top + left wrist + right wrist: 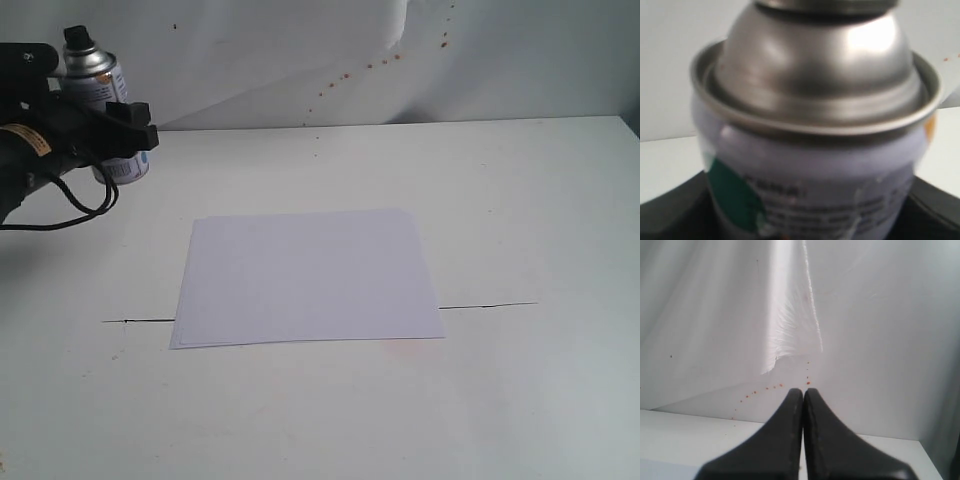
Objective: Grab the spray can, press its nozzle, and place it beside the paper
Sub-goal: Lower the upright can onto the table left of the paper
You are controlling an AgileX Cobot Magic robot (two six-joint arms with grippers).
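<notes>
The spray can (98, 90) is upright at the far left of the exterior view, silver with a white label and a black nozzle (76, 37) on top. My left gripper (112, 128) is shut on its body from the side, one black finger (133, 122) crossing the label. In the left wrist view the spray can (815, 150) fills the picture, its domed silver top toward the upper edge. The paper (305, 275) lies flat mid-table, to the right of the can and nearer the camera. My right gripper (803, 391) shows only in its wrist view, shut and empty, facing the back wall.
The white table (520, 200) carries a thin dark seam line (488, 305) on both sides of the sheet. A black cable (70, 215) loops under the left arm. The white backdrop (380, 60) behind the table is dotted with small orange specks.
</notes>
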